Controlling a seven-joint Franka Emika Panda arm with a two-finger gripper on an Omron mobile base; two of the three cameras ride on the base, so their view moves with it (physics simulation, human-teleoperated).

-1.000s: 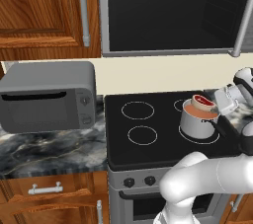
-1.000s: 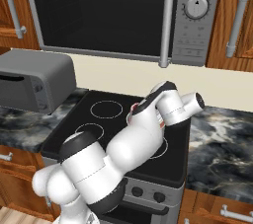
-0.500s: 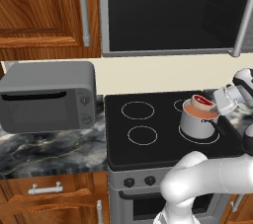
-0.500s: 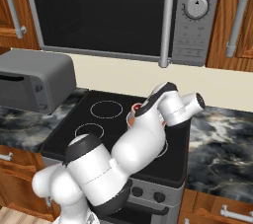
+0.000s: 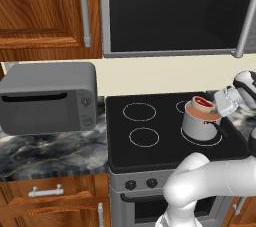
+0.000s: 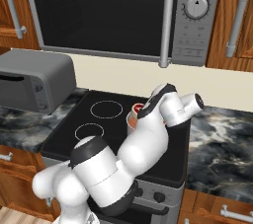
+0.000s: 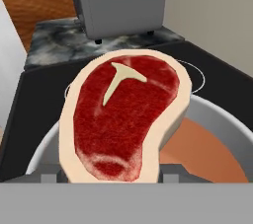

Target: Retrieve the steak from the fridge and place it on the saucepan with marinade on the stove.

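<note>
Over the saucepan (image 5: 200,123) on the stove's (image 5: 150,146) front-right burner, gripper (image 5: 216,105) clamps the steak (image 7: 123,117) by its edges, arm bent, wrist tilted toward the pot. Steak hangs just above the orange marinade (image 7: 202,154). Toaster oven (image 5: 47,96) sits left on marble counter (image 5: 45,153); microwave (image 6: 118,13) above.

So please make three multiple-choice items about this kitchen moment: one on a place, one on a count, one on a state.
1. The saucepan stands on which part of the stove?
A. a burner on its right side
B. a left burner
C. the oven door

2. How many white burner rings lie bare on the left half?
A. none
B. two
C. five

3. The steak is
A. sunk in the marinade
B. on the counter
C. held by the claw above the saucepan

Answers: A, the pot sits right; B, two rings show; C, marinade lies below the meat.
</note>
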